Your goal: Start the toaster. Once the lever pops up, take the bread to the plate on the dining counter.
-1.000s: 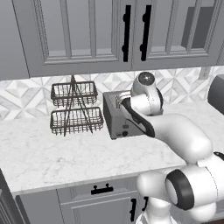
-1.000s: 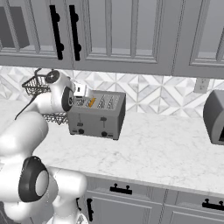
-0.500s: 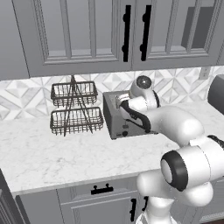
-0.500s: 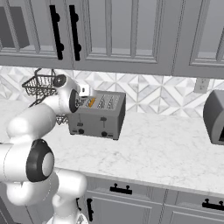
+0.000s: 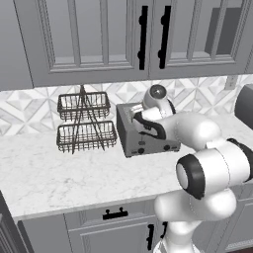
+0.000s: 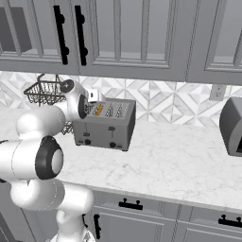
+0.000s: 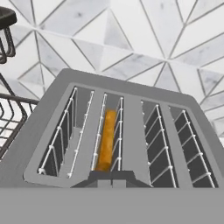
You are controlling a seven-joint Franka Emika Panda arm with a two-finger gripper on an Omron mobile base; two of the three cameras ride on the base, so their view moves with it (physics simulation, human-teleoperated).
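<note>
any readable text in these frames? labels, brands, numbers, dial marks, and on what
None readable.
Toaster: no brand or label on its front or top; marks around its knobs, if any, are too small to tell.
Bread in the second slot from the left: plain.
Cabinet doors, wall tiles, wire rack, wall outlet: no lettering.
Grey appliance at the right edge: no text visible.

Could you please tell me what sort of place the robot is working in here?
A home-style kitchen, it seems: a toaster with bread in one slot stands on a marble-look counter, beneath grey wall cabinets and against a tiled backsplash.
</note>
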